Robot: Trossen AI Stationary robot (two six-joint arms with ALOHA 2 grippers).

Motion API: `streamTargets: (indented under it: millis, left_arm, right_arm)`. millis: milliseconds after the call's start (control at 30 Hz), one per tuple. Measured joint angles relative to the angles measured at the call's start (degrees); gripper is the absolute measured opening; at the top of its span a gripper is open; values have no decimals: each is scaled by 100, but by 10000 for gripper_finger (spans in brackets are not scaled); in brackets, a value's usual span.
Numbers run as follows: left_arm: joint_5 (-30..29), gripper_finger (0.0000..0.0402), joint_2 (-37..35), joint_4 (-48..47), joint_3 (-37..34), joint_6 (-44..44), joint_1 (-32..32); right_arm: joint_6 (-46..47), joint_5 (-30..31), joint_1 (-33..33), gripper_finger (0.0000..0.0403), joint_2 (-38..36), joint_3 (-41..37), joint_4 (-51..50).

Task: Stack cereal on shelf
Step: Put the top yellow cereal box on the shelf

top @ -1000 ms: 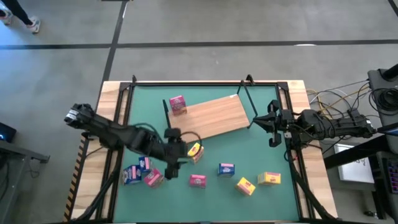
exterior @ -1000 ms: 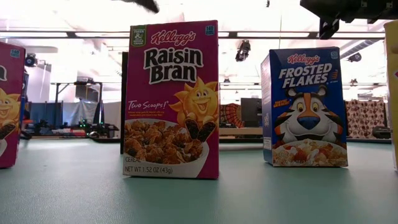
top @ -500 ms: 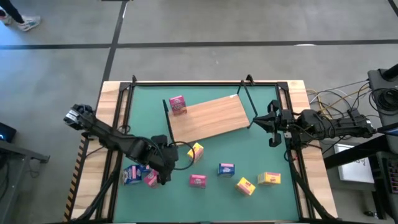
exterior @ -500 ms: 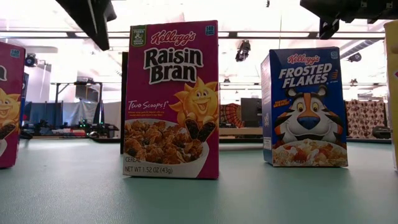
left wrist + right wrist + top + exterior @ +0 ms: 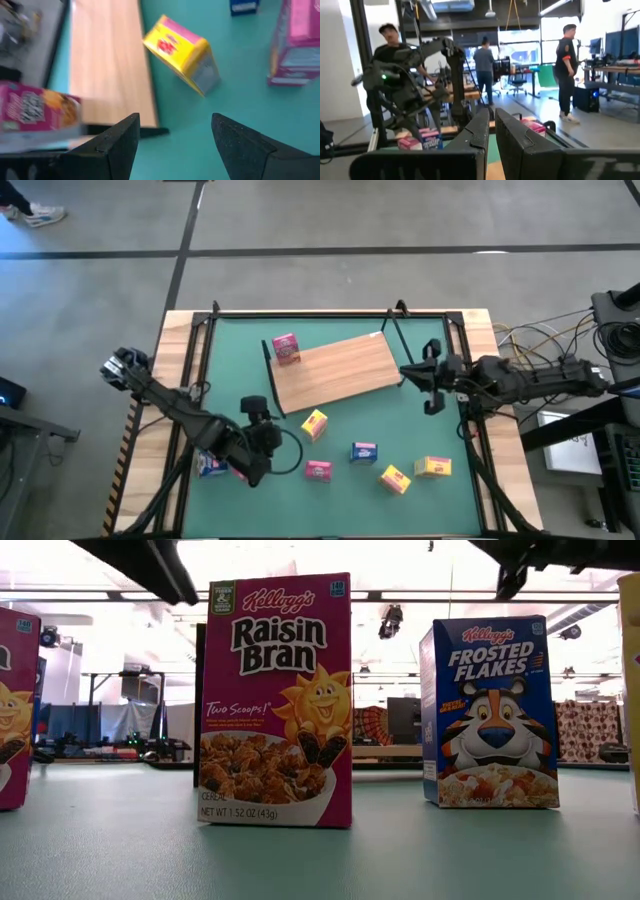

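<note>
The shelf (image 5: 335,370) stands on the green mat, and a pink cereal box (image 5: 285,348) stands on its far left corner. Several more cereal boxes stand on the mat: a yellow one (image 5: 313,423) (image 5: 182,52) just near of the shelf, a pink one (image 5: 318,470) (image 5: 275,700), a blue one (image 5: 363,452) (image 5: 490,710), and two yellow ones (image 5: 395,478) at the near right. My left gripper (image 5: 272,435) (image 5: 172,145) hangs open and empty, left of the yellow box. My right gripper (image 5: 432,385) (image 5: 491,135) is shut and empty, raised by the shelf's right end.
A blue box (image 5: 208,465) shows at the near left, partly under my left arm. Black wire frames (image 5: 400,340) stand at the shelf's ends. A black rail frames the mat. People stand in the room beyond the table.
My left gripper has drawn back from the yellow box toward the table's near left, sinking and turning, and has stayed open. My right gripper has moved a little toward the table's left, toward the shelf's right end. No box has moved.
</note>
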Motion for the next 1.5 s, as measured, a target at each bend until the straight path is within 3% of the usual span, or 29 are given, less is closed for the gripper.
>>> streamTargets:
  millis: [300, 633, 933, 1500]
  left_arm:
    - [-1010, 229, -685, 441, -819, 494, 0]
    - [-2098, 229, -1942, 2395, -2361, 484, -2]
    - [-2263, 229, -2509, 2750, -2775, 631, -3]
    - [-2250, 229, -2502, 2765, -2781, 653, -9]
  right_arm:
    - [39, -60, 0, 22, 1267, 832, -142]
    - [-53, -150, 2, 22, 2498, 2504, -1707]
    - [-387, -151, 2, 22, 3629, 3939, -2973]
    - [-1117, -1196, 68, 22, 5911, 5653, -3383]
